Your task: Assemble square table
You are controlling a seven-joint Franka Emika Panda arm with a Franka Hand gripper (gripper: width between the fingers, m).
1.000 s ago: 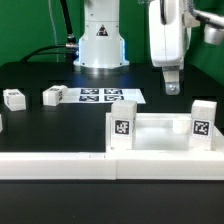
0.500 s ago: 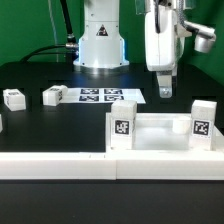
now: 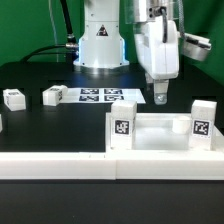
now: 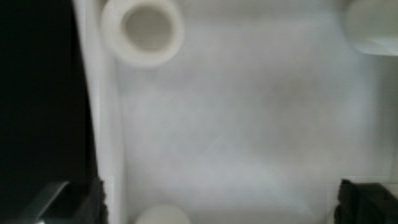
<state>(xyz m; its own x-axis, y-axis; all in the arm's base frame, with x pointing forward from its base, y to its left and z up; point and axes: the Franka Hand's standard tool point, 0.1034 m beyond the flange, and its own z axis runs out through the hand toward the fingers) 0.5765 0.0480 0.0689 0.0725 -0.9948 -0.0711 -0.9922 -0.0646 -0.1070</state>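
Note:
The white square table top (image 3: 158, 124) lies at the front of the exterior view's right. Two tagged white legs (image 3: 122, 128) (image 3: 202, 122) stand upright at its corners. Two loose white legs (image 3: 14, 98) (image 3: 53, 96) lie on the black table at the exterior view's left. My gripper (image 3: 160, 95) hangs above the far edge of the top, empty. In the wrist view the top (image 4: 231, 110) fills the picture, with a round corner socket (image 4: 146, 28). My gripper (image 4: 208, 205) is open there, its dark fingertips (image 4: 50, 200) wide apart.
The marker board (image 3: 100, 96) lies flat in front of the robot base (image 3: 100, 45). A long white rail (image 3: 60, 165) runs along the front edge. Cables trail behind at the exterior view's left.
My gripper has moved toward the exterior view's left and slightly lower, coming over the far edge of the table top. The parts have not moved.

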